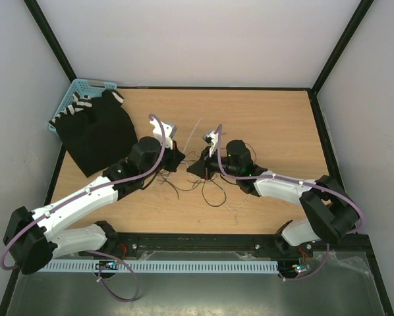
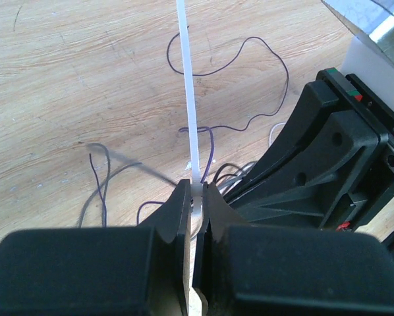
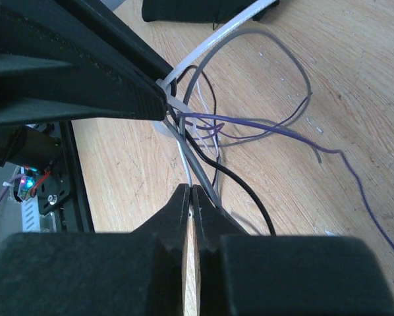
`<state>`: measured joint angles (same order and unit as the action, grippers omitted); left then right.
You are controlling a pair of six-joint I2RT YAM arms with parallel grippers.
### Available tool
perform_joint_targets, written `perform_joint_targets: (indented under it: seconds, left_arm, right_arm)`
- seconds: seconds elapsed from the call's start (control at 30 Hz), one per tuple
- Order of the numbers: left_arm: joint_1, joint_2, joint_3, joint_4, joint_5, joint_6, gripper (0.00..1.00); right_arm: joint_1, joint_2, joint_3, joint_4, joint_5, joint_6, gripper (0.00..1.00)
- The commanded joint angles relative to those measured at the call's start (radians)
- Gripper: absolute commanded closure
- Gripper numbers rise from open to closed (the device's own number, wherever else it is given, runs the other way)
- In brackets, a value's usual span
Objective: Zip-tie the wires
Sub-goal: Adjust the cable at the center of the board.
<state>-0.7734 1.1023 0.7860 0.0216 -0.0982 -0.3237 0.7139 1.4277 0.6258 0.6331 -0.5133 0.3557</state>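
The zip tie [image 2: 192, 118] is a thin white strip. My left gripper [image 2: 197, 192] is shut on its lower end, and its tail stands up and away from the jaws. In the top view the zip tie [image 1: 193, 137] rises between my left gripper [image 1: 178, 158] and right gripper [image 1: 199, 166], which nearly touch at mid-table. The wires [image 3: 250, 125] are thin black, grey and purple strands that pass the zip tie's loop [image 3: 174, 105] beside the left fingers [image 3: 85, 72]. My right gripper [image 3: 191, 191] is shut on a pale strand of the wires. Loose wire ends [image 1: 210, 189] curl on the table.
A black cloth with white stripes [image 1: 95, 135] lies at the left, partly over a blue basket [image 1: 75, 92]. The black frame rail [image 1: 203, 243] runs along the near edge. White walls enclose the wooden table [image 1: 276, 125].
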Motion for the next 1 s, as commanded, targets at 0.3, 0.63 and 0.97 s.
perform_joint_targets:
  seconds: [0.3, 0.63, 0.97]
  left_arm:
    - [0.061, -0.051, 0.024, -0.056, -0.064, -0.016, 1.00]
    - [0.086, -0.096, 0.046, -0.082, -0.056, 0.003, 1.00]
    - [0.089, -0.107, 0.169, -0.125, -0.083, 0.087, 1.00]
  right_arm:
    - [0.006, -0.191, 0.026, -0.196, 0.076, -0.075, 1.00]
    - [-0.005, -0.317, 0.007, -0.324, 0.170, -0.121, 1.00]
    - [-0.053, -0.339, 0.019, -0.364, 0.198, -0.109, 1.00]
